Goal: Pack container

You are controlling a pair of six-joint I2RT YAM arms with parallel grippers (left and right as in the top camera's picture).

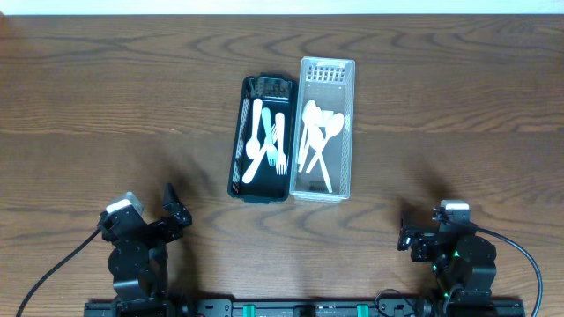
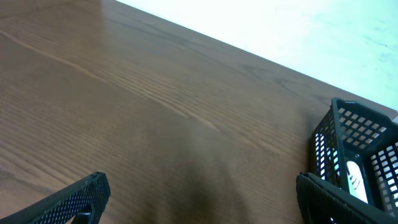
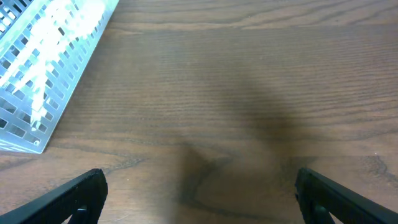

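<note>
Overhead view is showing the left pincer hovering at the near left edge of the counter, its jaws standing wide apart and gripping nothing. The left wrist view is agreeing, with bare wood lying between the two fingertips.

Moving rightward, the black basket is lying near the middle of the counter, well apart from that pincer. It is holding white cutlery, seemingly a spoon and a couple of forks, crossing one another loosely. Just beside it, and apparently touching along its long side, the clear basket is lying parallel. It is carrying a bunch of white spoons with their bowls pointing toward the far end.

Further right, the right pincer is resting at the near right edge, likewise spread open and empty. It is well apart from the clear basket, whose side is clearly showing in the right wrist view.

As for progress, no loose piece is lying on the counter, so the sorting of utensils into baskets is looking finished, or not calling for either arm right now. Whether anything is remaining, such as moving mixed pieces across or stacking the two baskets, is not being made plain here. Both arms are looking parked rather than working.
</note>
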